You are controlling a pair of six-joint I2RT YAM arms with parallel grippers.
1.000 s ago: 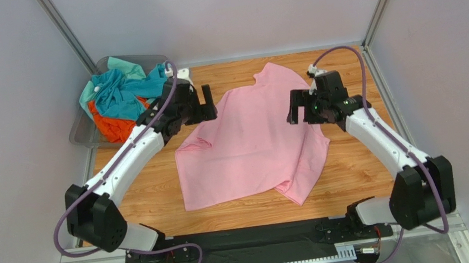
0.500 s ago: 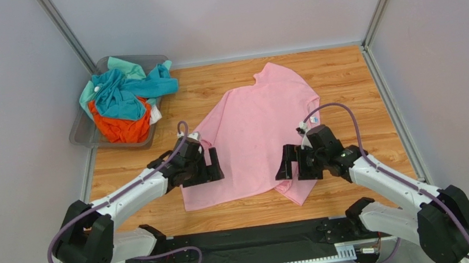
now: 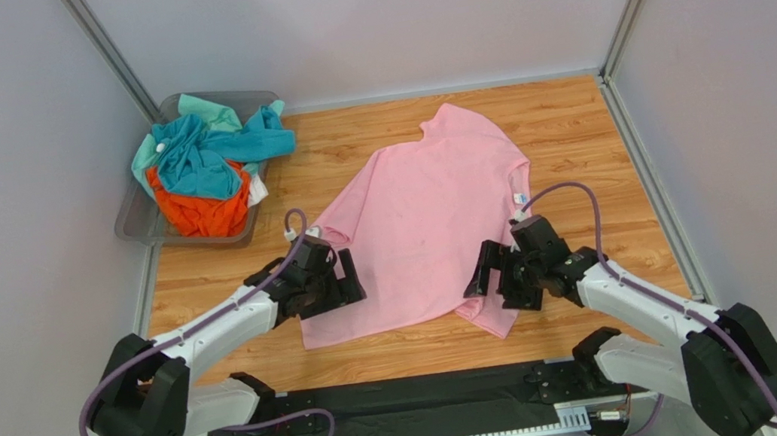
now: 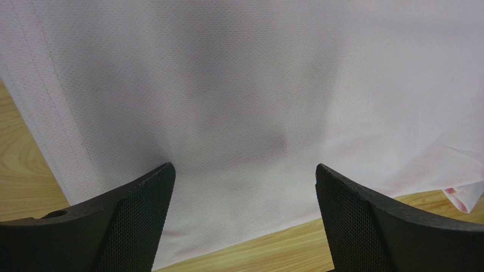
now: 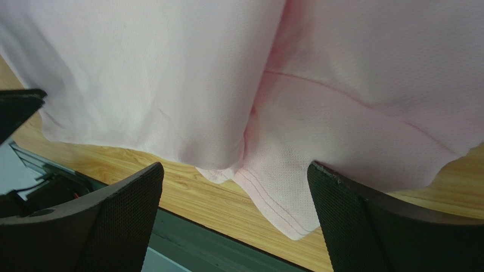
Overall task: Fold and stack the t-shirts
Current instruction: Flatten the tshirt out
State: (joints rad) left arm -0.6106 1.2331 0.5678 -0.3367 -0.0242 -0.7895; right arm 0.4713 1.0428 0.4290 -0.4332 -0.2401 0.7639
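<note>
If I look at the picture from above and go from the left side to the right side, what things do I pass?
Gray bin full of crumpled clothes → left hand → middle of the pink t-shirt → right hand.

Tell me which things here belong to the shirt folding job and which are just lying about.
Job: pink t-shirt spread on the wooden tabletop; crumpled teal and orange garments in the grey plastic bin; left gripper and right gripper, both open at its near edge.
Just there: black strip along the near edge; grey walls.
</note>
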